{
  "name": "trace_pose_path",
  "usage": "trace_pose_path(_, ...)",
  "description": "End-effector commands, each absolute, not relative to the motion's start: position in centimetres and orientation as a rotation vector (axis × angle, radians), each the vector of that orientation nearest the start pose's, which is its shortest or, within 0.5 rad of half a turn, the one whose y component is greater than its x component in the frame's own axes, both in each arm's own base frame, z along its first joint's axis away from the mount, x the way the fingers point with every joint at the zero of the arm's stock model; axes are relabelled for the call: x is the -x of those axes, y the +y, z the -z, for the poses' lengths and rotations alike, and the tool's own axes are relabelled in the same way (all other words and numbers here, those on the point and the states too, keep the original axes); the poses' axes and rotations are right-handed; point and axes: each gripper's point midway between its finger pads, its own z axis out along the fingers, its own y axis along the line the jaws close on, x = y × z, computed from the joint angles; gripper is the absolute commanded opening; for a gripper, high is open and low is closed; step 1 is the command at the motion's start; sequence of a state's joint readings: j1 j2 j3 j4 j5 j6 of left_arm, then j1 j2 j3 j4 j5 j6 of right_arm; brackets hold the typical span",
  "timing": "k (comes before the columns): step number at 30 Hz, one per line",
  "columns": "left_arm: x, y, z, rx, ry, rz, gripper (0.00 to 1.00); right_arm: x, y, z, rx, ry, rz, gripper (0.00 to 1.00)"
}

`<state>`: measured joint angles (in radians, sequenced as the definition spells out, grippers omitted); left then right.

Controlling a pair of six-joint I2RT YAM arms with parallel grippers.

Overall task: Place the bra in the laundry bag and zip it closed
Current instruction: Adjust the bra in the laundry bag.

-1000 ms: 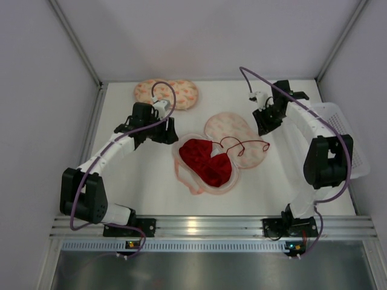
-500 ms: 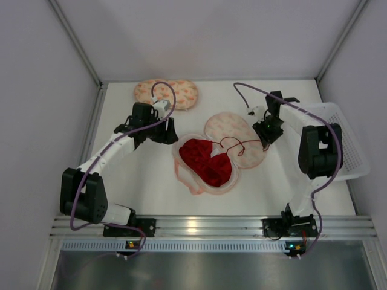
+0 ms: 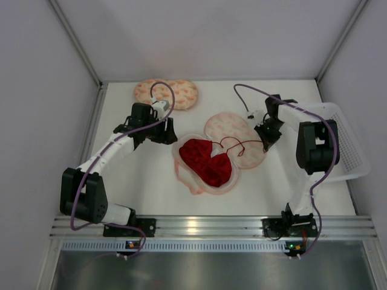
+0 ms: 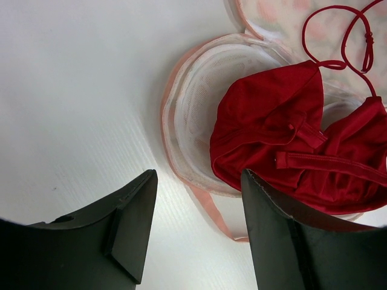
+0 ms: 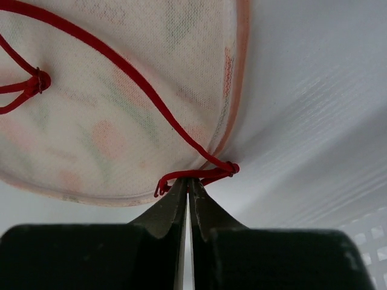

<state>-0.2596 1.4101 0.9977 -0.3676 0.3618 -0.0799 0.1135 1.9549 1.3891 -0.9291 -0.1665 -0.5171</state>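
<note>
**Strap end pinched at the lid's edge, cups already in the tray**

White table (image 3: 139,181) inside pale walls, seen from above and from both wrists. At its centre the laundry bag (image 3: 225,125) lies unzipped, its two figure-eight halves side by side, each with its long axis running from about 10 to 4 o'clock. The bra (image 3: 205,160) has its red cups in the half nearer the arms. Its strap (image 5: 121,78) trails across the other half, the lid, out to the lid's 3 o'clock rim.

The right gripper (image 5: 187,184) is closed to a slit there, with the strap's looped end caught at its fingertips. The cups lie at roughly 8 o'clock from this claw, so tucking the strap in probably means carrying it that way across the lid.

The left gripper (image 4: 196,181) hangs widely parted and empty, with the cups at about 4 o'clock from it. It is the nearer arm to the tray.

A twin pouch (image 3: 166,92) sits at 11 o'clock and a white basket (image 3: 354,151) at the 3 o'clock edge.

No zip pull can be made out in any view. How firmly the loop is held is unclear, and the right wrist view shows the lid only in part.
</note>
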Motion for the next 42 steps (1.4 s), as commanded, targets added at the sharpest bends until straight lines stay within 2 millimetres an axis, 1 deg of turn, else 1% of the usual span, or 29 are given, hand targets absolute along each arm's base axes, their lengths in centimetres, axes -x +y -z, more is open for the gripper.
trace_pose_path(1,-34.0,-15.7,-14.3,-0.379,2.295,0.604,0.63,-34.6,4.7,-4.4,0.927,2.836,-0.255,0.00)
trace_pose_path(5,-34.0,-15.7,-14.4,-0.378,2.293,0.610,0.63,-35.0,4.0,-6.7,0.895,2.805,-0.242,0.00)
trace_pose_path(6,-33.9,-15.7,-14.4,-0.376,2.295,0.611,0.63,-35.4,4.0,-7.7,0.892,2.782,-0.237,0.00)
trace_pose_path(8,-34.0,-15.7,-14.3,-0.374,2.296,0.611,0.63,-35.3,3.9,-8.8,0.883,2.768,-0.240,0.00)
trace_pose_path(10,-33.9,-15.7,-14.3,-0.374,2.299,0.616,0.63,-35.3,4.0,-9.4,0.885,2.756,-0.251,0.00)
trace_pose_path(13,-33.9,-15.7,-14.2,-0.369,2.303,0.616,0.63,-34.9,4.6,-10.1,0.880,2.757,-0.300,0.00)
trace_pose_path(14,-33.9,-15.8,-14.2,-0.370,2.301,0.617,0.63,-34.3,4.7,-9.8,0.888,2.785,-0.326,0.00)
trace_pose_path(15,-33.9,-15.8,-14.2,-0.369,2.302,0.620,0.63,-34.2,4.8,-9.6,0.893,2.794,-0.331,0.03)
trace_pose_path(16,-34.0,-15.8,-14.1,-0.369,2.305,0.620,0.63,-34.0,5.0,-9.3,0.893,2.808,-0.341,0.12)
trace_pose_path(18,-34.0,-15.8,-14.2,-0.366,2.303,0.622,0.63,-33.9,5.1,-8.7,0.894,2.819,-0.346,0.20)
trace_pose_path(20,-34.0,-15.7,-14.4,-0.368,2.298,0.619,0.63,-33.7,5.0,-8.2,0.886,2.830,-0.337,0.25)
trace_pose_path(22,-34.0,-15.7,-14.3,-0.370,2.298,0.611,0.63,-33.9,4.7,-8.1,0.873,2.835,-0.303,0.25)
trace_pose_path(26,-34.0,-15.7,-14.1,-0.369,2.306,0.618,0.63,-33.9,4.9,-8.1,0.870,2.826,-0.300,0.25)
trace_pose_path(27,-34.0,-15.8,-14.0,-0.366,2.310,0.622,0.63,-33.5,5.0,-7.7,0.874,2.834,-0.307,0.25)
trace_pose_path(29,-34.0,-15.8,-14.0,-0.364,2.310,0.623,0.63,-33.6,5.5,-7.1,0.874,2.830,-0.308,0.25)
trace_pose_path(30,-34.0,-15.8,-14.0,-0.363,2.309,0.621,0.63,-33.2,5.6,-6.5,0.877,2.844,-0.312,0.25)
trace_pose_path(31,-34.1,-15.7,-14.1,-0.362,2.306,0.617,0.63,-33.5,5.8,-6.2,0.874,2.836,-0.305,0.27)
trace_pose_path(33,-34.2,-15.7,-14.2,-0.363,2.302,0.613,0.63,-33.3,5.9,-5.3,0.881,2.851,-0.300,0.28)
trace_pose_path(34,-34.1,-15.7,-14.2,-0.367,2.302,0.613,0.63,-33.4,5.8,-4.9,0.873,2.857,-0.292,0.31)
trace_pose_path(35,-34.1,-15.7,-14.2,-0.366,2.302,0.614,0.63,-33.7,5.6,-4.4,0.868,2.858,-0.268,0.31)
trace_pose_path(36,-34.1,-15.6,-14.3,-0.365,2.300,0.612,0.63,-33.6,5.7,-4.1,0.872,2.861,-0.265,0.32)
trace_pose_path(42,-34.1,-15.5,-14.4,-0.368,2.294,0.603,0.63,-33.8,6.2,-2.4,0.884,2.865,-0.251,0.30)
